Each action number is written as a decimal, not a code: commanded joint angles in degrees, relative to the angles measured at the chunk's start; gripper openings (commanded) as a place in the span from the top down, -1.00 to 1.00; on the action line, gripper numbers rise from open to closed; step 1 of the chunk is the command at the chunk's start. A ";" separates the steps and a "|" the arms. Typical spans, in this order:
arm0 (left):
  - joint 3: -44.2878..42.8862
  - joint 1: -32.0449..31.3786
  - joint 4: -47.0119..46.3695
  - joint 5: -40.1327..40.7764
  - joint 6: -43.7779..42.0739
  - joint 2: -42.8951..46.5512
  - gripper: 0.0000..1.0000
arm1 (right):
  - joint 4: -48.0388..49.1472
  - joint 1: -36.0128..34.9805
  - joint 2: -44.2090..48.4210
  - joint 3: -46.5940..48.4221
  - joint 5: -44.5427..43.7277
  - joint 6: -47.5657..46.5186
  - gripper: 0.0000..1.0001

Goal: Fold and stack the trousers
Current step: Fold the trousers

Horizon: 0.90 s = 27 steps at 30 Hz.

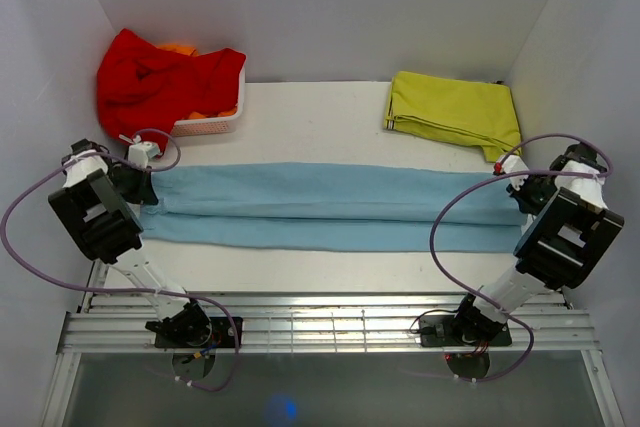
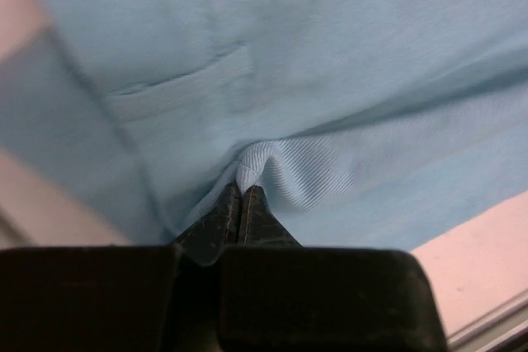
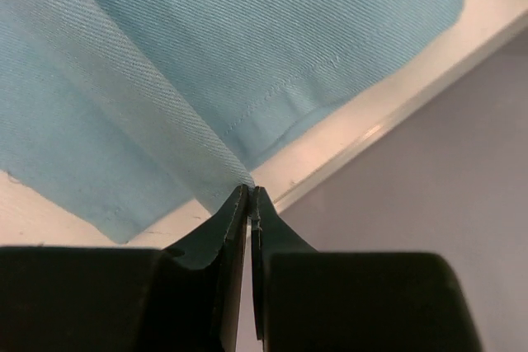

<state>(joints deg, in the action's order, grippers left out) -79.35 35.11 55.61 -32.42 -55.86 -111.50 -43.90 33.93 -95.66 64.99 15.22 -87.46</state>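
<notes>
The light sky-blue trousers [image 1: 330,205] lie stretched flat across the table from left to right, legs side by side. My left gripper [image 1: 145,185] is at their left end, shut on a pinch of the blue cloth [image 2: 272,166] near a pocket seam; its tips [image 2: 240,191] meet. My right gripper [image 1: 522,192] is at their right end, shut on a fold of a trouser leg [image 3: 165,105] near the hem, its tips [image 3: 250,192] together over the table's right edge.
A white basket [image 1: 215,125] holding a bright red garment [image 1: 155,82] stands at the back left. A folded yellow-green garment [image 1: 455,112] lies at the back right. White walls close in on both sides. A metal rail [image 1: 330,327] runs along the near edge.
</notes>
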 commanded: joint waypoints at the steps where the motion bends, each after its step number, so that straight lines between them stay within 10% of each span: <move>1: -4.40 2.24 -6.49 3.86 -5.05 4.44 1.00 | 0.31 2.62 3.54 5.31 -0.64 -2.27 0.85; 27: -29.89 7.51 -14.82 -6.25 12.16 0.85 1.00 | -3.66 3.69 -4.01 35.11 9.21 8.09 0.84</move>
<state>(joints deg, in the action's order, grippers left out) -105.41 41.65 47.94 -39.40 -48.58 -111.35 -51.18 38.26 -98.72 96.62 24.10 -83.42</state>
